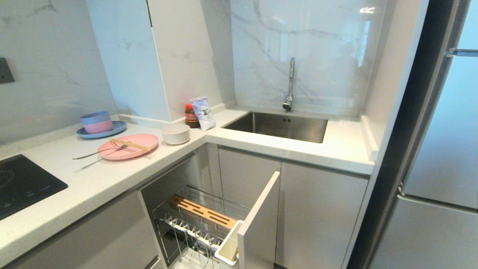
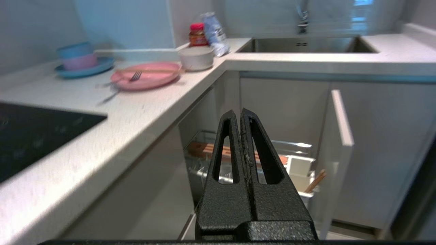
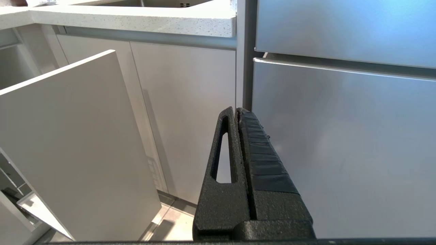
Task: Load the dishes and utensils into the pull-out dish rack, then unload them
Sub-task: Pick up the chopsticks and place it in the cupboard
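Our left gripper (image 2: 241, 114) is closed, its fingers pressed together and holding nothing. Our right gripper (image 3: 237, 110) is closed and empty too. Neither arm shows from the head.

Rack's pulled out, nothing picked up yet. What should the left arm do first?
Probably open the shut, empty left gripper and reach toward the thin wooden chopsticks lying across the flat pink plate; the pulled-out chrome wire rack shows no dishes.

No legible text; dark marks on the white packet (image 1: 202, 112) unreadable.
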### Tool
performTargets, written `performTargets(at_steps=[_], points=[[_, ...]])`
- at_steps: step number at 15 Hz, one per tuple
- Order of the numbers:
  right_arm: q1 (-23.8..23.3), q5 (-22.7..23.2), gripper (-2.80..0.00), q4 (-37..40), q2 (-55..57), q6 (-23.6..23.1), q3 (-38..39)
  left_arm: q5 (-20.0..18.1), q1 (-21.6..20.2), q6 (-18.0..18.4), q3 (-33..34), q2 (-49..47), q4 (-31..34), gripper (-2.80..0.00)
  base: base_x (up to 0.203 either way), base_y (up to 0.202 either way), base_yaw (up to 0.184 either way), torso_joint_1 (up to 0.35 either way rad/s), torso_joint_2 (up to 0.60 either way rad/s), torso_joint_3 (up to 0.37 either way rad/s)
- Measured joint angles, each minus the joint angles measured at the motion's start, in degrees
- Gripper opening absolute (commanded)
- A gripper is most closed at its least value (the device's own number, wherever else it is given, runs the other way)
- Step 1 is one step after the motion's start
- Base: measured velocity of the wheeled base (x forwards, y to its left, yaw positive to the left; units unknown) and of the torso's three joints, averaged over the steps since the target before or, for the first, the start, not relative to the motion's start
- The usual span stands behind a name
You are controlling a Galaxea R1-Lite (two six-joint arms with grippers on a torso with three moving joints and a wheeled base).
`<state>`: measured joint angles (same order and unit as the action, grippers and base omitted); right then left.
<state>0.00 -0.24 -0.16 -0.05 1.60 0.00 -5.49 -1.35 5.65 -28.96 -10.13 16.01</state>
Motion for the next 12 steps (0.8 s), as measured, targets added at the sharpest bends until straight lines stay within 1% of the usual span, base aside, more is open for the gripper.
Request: performTargets(at_steps=[1,2,3,5,6,7,9,12], points=[[0.0,0.0,-2.80,0.0,0.0,0.0,0.0,2.2,0.3,-1.5,4.6,3.3,-1.3,-2.80,0.000,0.000,0.000,0.000,0.00,0.000],[0.0,0.0,-2.80,0.0,0.0,0.0,0.0,4.6,0.6,-3.7,9.2,5.7,-4.2,-2.80,0.000,0.000,0.000,0.000,0.00,0.000],[0.0,0.0,-2.80,0.0,0.0,0.0,0.0,6.3,0.7,-5.0,14.4,7.3,-8.0,-2.80,0.000,0.000,0.000,0.000,0.00,0.000],[0.0,0.0,-2.80,0.0,0.0,0.0,0.0,8.1,0.9,-4.2,23.9,9.0,-17.8,-2.80,0.000,0.000,0.000,0.000,0.00,0.000],[0.0,0.0,-2.80,0.0,0.0,0.0,0.0,8.0,1.0,-3.6,26.4,9.5,-22.2,-2.80,0.000,0.000,0.000,0.000,0.00,0.000],[0.0,0.0,-2.80,0.0,0.0,0.0,0.0,6.8,1.0,-3.4,27.7,9.8,-23.3,-2.80,0.000,0.000,0.000,0.000,0.00,0.000],[0.0,0.0,-2.80,0.0,0.0,0.0,0.0,4.2,1.0,-3.7,28.7,10.0,-19.1,-2.80,0.000,0.000,0.000,0.000,0.00,0.000],[0.0,0.0,-2.80,0.0,0.0,0.0,0.0,3.6,1.4,-3.5,28.9,10.1,-18.3,-2.80,0.000,0.000,0.000,0.000,0.00,0.000]])
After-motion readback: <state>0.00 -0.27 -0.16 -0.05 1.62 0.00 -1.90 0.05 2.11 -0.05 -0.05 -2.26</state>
